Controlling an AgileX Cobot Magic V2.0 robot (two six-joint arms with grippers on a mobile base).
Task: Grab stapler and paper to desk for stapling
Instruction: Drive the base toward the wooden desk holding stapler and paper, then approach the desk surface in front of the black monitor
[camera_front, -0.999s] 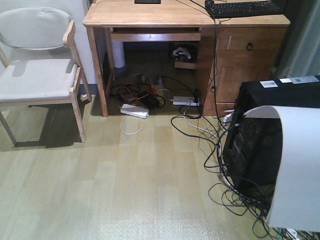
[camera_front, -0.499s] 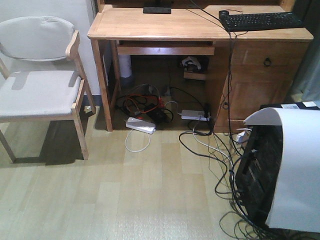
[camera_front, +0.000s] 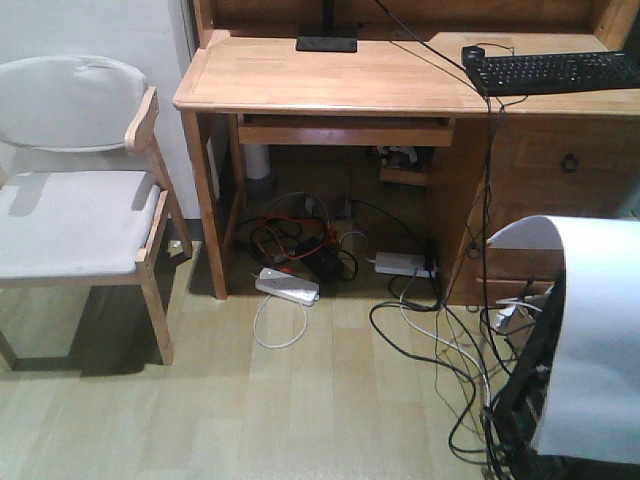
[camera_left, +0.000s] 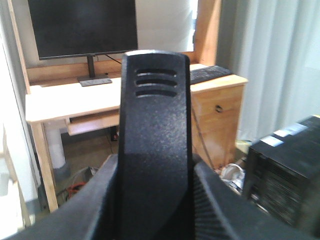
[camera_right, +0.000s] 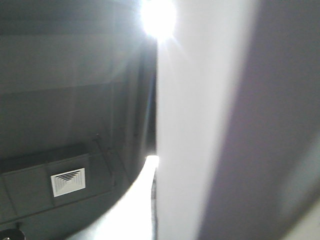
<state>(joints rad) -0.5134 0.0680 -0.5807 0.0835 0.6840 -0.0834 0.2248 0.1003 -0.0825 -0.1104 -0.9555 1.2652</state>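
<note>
Pale plank flooring runs up to the desk (camera_front: 330, 75), and you should note how much nearer that desk sits than it did a second ago. Its top has dropped lower in the front view, and the keyboard (camera_front: 555, 72) and the cable tangle (camera_front: 300, 240) underneath have grown with it. The black case (camera_front: 520, 410) on the right has slid almost out of the corner, so the base appears to be rolling in.

The paper (camera_front: 600, 340) hangs at the right edge in the same arched curl as before and fills the right wrist view as a bright sheet (camera_right: 200, 125). It reads as carried, not yet laid down. The right gripper's fingers are closed on the paper.

In the left wrist view a black ribbed body (camera_left: 152, 140) blocks the middle, with the monitor (camera_left: 82, 27) behind it (possibly the stapler, but no orange patch shows). The left gripper's fingers are closed on it.

Both deliveries are, by my judgement, still ahead.
</note>
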